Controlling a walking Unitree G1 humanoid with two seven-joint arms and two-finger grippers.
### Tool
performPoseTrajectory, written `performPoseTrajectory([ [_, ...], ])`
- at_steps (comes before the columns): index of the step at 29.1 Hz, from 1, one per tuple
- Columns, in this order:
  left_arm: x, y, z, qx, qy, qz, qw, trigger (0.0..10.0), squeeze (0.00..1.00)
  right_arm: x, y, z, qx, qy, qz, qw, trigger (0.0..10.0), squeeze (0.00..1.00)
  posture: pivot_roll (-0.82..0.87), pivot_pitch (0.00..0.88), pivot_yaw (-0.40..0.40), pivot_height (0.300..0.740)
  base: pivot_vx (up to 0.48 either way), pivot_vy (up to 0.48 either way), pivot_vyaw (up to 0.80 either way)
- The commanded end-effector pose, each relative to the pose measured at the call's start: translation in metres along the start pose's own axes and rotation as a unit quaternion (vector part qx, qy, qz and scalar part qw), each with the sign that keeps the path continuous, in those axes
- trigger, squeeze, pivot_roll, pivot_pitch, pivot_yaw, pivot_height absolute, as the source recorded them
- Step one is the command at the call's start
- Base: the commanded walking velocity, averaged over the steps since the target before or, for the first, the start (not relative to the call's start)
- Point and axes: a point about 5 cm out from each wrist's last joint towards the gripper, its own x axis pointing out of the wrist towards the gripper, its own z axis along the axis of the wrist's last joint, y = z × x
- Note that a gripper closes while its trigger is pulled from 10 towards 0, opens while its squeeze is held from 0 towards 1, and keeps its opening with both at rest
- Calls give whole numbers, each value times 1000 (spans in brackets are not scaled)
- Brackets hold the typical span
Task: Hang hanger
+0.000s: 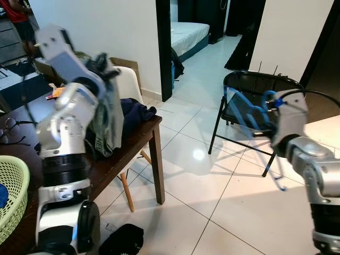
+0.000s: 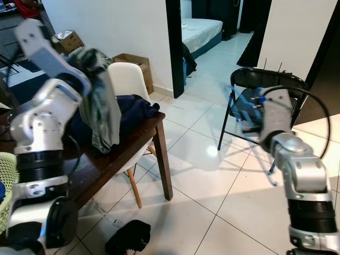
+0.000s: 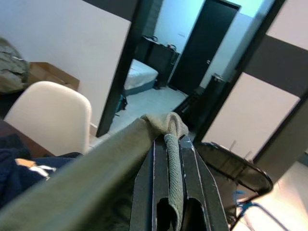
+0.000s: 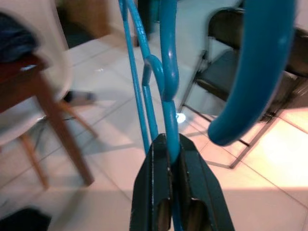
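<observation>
The blue plastic hanger (image 4: 166, 96) is held out in the air by the right gripper (image 4: 169, 144), in front of the black folding chair (image 1: 255, 101) and well clear of the tiled floor. It is judged light, thin and stiff, though springy along its slender bars; a hard twist could bend or snap it. The smooth plastic may also slip, so a hold low on the neck, just under the hook (image 4: 260, 72), is judged soundest, and that is roughly where the jaws are clamped on it. The right arm is stretched forward at about chest height, forearm angled up, the picture blurred around the hanger.

On the other side, an olive-green garment (image 3: 96, 178) is pinched in the left gripper (image 3: 172, 144), jaws closed on a fold of the cloth. That arm is raised high with the elbow bent, and the soft cloth hangs limp down over the dark wooden surface (image 1: 135, 141), beside a navy garment (image 1: 135, 110) lying there.
</observation>
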Motion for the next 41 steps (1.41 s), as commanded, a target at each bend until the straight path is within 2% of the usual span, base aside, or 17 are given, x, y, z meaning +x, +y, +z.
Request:
performPoseTrajectory([
  [1,0,0,3,1,-5,-3,1000,10000,0,-8,32,14,-32,-53,125,990,10000,0,9,0,72,735,0,0,0],
  [2,0,0,3,3,-5,-5,1000,10000,0,-19,51,18,-63,-79,211,972,10000,0,9,0,72,735,0,0,0],
  [3,0,0,3,3,-5,-5,1000,10000,0,-19,51,18,-63,-79,211,972,10000,0,9,0,72,735,0,0,0],
  [5,2,4,5,9,-8,1,1000,10000,0,-46,71,19,-85,-98,348,929,10000,0,12,0,72,735,0,0,0],
  [6,3,7,8,14,-11,6,1000,10000,0,-57,72,16,-86,-89,391,912,10000,0,10,0,70,735,0,0,0],
  [8,3,11,10,18,-16,12,1000,10000,0,-67,69,12,-90,-70,426,898,10000,0,8,0,70,735,0,0,0],
  [14,3,11,14,19,-22,13,999,10000,0,-70,52,8,-103,-48,409,905,10000,0,7,0,68,735,0,0,0],
  [19,4,8,15,19,-22,7,1000,10000,0,-72,48,6,-113,-45,407,905,10000,0,2,0,72,735,0,0,0],
  [22,5,4,14,16,-20,-1,1000,10000,0,-72,56,7,-110,-59,418,900,10000,0,1,0,75,735,0,0,0],
  [24,6,-1,12,13,-18,-9,1000,10000,0,-71,74,7,-106,-73,437,890,10000,0,3,0,76,735,0,0,0],
  [28,7,-3,11,12,-15,-13,1000,10000,0,-66,87,9,-105,-83,441,887,10000,0,8,0,76,735,0,0,0],
  [31,7,-5,10,11,-14,-15,1000,10000,0,-53,92,10,-110,-86,409,902,10000,0,11,1,73,735,0,0,0],
  [32,7,-5,10,11,-14,-15,1000,10000,0,-53,92,10,-110,-86,409,902,10000,0,11,1,73,735,0,0,0],
  [35,8,-7,11,10,-16,-19,1000,10000,0,-36,81,8,-121,-66,335,932,10000,0,13,1,70,735,0,0,0],
  [37,8,-7,11,10,-16,-19,1000,10000,0,-36,81,8,-121,-66,335,932,10000,0,13,1,70,735,0,0,0],
  [39,8,-9,12,9,-16,-23,1000,10000,0,-30,66,7,-127,-48,292,947,10000,0,11,5,73,735,0,0,0],
  [41,8,-9,12,9,-16,-23,1000,10000,0,-30,66,7,-127,-48,292,947,10000,0,11,5,73,735,0,0,0],
])
